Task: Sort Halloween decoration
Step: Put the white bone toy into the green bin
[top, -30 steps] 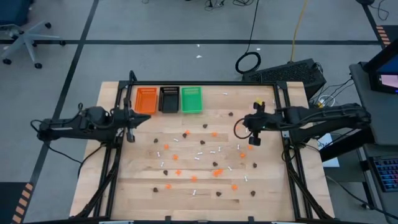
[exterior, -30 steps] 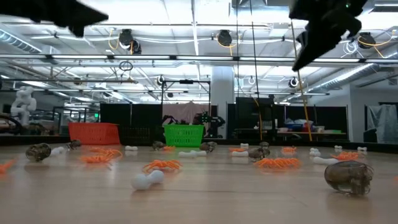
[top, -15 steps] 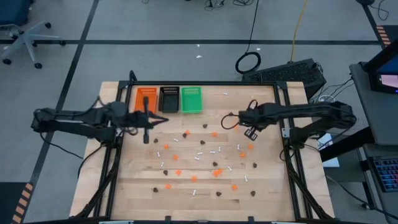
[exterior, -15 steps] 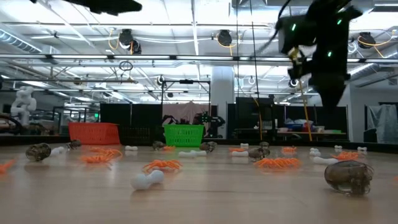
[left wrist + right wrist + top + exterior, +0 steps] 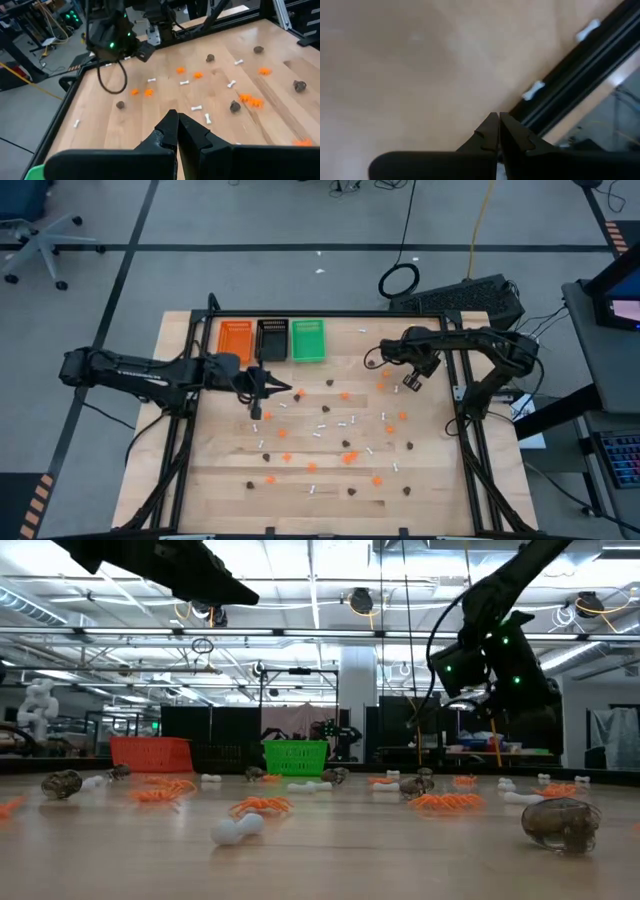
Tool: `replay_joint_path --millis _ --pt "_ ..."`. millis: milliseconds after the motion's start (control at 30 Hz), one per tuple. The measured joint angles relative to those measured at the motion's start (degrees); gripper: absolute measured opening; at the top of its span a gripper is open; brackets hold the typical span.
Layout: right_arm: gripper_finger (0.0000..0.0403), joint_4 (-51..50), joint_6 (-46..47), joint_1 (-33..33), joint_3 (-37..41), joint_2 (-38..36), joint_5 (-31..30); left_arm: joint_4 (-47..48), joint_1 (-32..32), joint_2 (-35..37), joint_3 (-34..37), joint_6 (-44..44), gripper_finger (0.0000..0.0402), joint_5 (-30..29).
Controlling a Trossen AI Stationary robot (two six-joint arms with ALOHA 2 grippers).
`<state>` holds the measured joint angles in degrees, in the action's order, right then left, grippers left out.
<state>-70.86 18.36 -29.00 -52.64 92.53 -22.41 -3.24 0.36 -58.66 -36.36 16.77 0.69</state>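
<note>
The Halloween decoration lies scattered over the wooden table [image 5: 210,480]: orange blobs [image 5: 345,458], dark brown blobs [image 5: 329,382] and thin white sticks [image 5: 345,422]. In the low view a brown blob [image 5: 560,823], a white stick [image 5: 237,829] and an orange blob [image 5: 262,805] rest on the tabletop. My left gripper [image 5: 283,389] [image 5: 175,122] hovers shut above the table's left middle, pointing right. My right gripper [image 5: 380,358] [image 5: 496,122] is shut and tipped downward, in the air near the far right. Two white sticks [image 5: 534,90] lie by the black rail ahead of it.
An orange tray [image 5: 235,340], a black tray [image 5: 271,340] and a green tray [image 5: 307,340] stand side by side at the far edge, left of centre. A black frame rail [image 5: 452,370] runs round the table. A cable loop [image 5: 110,80] hangs from the right arm.
My left gripper has reached out toward the table's right edge, over the scattered trinkets, staying shut. My right gripper has swung toward the right edge and come down, tipping from near level to steeply downward and rolling; it stays shut. No trinket has moved.
</note>
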Motion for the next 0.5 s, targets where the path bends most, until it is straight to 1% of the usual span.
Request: replay_joint_path --millis 167,267,500 --pt "0.0035 0.2 -5.6 -5.0 0.0 3.8 -4.6 -3.3 -0.5 -1.5 0.0 -1.0 0.0011 0.0" --pt "0.006 1.1 -8.6 -7.3 0.0 6.6 -6.0 -4.4 -0.8 -1.9 0.0 -1.1 0.0011 0.0" --pt "0.0108 2.0 -13.1 -9.4 0.0 11.6 -6.5 -4.4 -1.9 -2.0 0.0 -1.1 0.0011 -0.7"
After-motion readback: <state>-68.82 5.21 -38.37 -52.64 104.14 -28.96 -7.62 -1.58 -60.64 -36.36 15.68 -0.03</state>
